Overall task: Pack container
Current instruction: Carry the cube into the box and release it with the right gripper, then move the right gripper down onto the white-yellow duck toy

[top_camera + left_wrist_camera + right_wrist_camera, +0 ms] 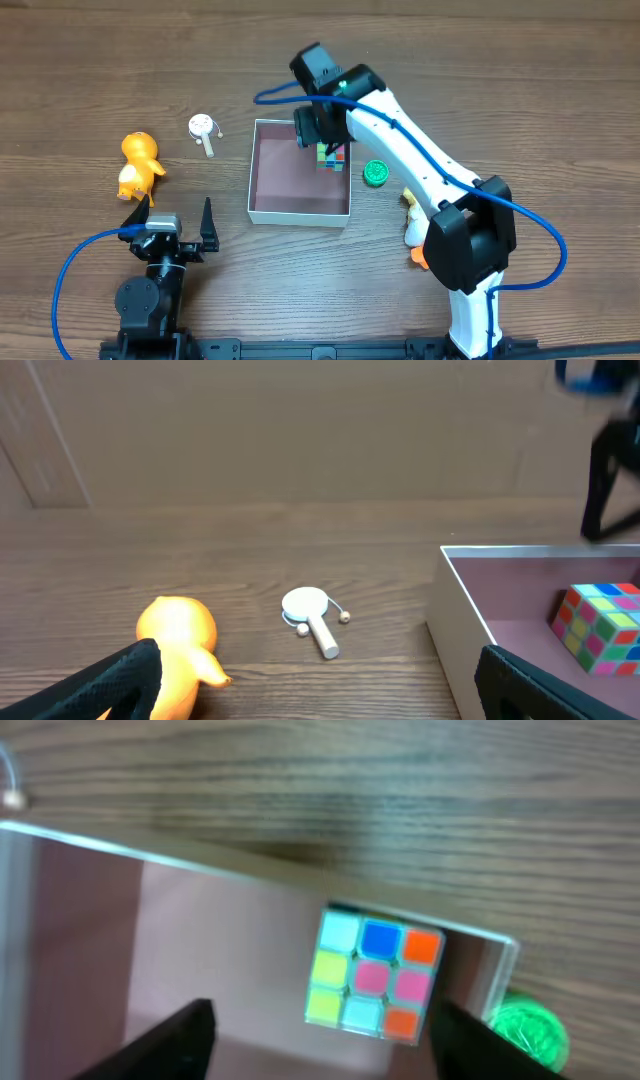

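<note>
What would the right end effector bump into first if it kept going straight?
Probably the cube. The right end effector points down, open, and the cube sits right under it in a corner of the container. The gap between them is unclear.

The tabletop (80, 80) is brown with darker wood grain. The box (298, 214) has white walls and a dusty pink floor. The cube (372, 975) shows a three-by-three grid of squares: white, blue, orange; yellow-green, pink, pink; yellow-green, pale turquoise, orange-red. The disc (375, 173) is bright green, the duck (140, 165) orange, the little paddle (202, 127) white with tan beads. The right arm (410, 150) is white with black joints, the cables (70, 270) blue, and the left pincer (172, 205) and right pincer (322, 1010) black.
</note>
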Robot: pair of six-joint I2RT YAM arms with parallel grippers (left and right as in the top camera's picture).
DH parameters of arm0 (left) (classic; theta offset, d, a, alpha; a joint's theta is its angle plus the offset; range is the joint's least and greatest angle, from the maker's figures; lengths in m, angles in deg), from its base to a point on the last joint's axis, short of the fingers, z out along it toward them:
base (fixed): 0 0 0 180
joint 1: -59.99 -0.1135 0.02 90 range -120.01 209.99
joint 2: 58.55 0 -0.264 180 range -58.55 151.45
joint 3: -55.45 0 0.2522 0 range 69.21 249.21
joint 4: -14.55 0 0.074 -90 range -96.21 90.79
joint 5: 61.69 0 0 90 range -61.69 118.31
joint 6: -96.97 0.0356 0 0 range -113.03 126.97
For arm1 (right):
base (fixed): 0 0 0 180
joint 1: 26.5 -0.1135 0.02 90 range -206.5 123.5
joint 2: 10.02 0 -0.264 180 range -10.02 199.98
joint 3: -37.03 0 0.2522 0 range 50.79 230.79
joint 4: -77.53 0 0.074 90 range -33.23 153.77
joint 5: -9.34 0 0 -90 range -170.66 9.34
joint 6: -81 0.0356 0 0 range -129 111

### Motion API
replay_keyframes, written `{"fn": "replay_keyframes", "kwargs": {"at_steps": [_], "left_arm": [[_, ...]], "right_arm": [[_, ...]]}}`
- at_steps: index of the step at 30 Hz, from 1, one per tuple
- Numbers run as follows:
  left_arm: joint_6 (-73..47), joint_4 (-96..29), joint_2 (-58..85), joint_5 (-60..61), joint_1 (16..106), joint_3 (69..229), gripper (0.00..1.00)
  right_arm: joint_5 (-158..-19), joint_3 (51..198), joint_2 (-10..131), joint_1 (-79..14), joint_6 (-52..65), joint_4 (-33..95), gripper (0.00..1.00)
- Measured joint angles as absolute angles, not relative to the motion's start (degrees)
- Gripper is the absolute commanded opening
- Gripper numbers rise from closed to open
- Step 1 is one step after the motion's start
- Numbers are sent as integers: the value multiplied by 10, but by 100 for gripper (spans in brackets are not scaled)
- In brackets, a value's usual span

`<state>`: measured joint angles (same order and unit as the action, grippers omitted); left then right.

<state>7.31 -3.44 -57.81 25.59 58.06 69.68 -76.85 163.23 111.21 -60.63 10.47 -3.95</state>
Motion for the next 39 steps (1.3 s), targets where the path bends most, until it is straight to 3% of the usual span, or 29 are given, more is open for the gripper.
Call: {"fn": "replay_keyframes", "kwargs": {"at_steps": [2,3,9,15,23,28,34,39], "left_arm": [[73,-35,-578,256,581,697,100],[73,-34,-578,256,581,697,100],[73,-35,-578,256,581,697,100],[73,-35,-578,256,581,697,100],[73,-34,-578,256,581,697,100],[73,-34,-578,256,581,697,100],[73,-34,-578,256,581,697,100],[73,-35,-578,256,581,697,100]], "right_arm": [[-768,1714,1113,-606,97,-76,97],[-756,1772,1113,-603,94,-122,100],[-672,1911,1110,-544,83,-321,100],[-720,1908,1101,-497,-14,-334,100],[-724,1639,876,-427,-63,-338,100],[-744,1606,871,-409,-65,-333,100],[-764,1381,874,-409,-92,-293,100],[-765,1248,874,-409,-95,-188,100]]}}
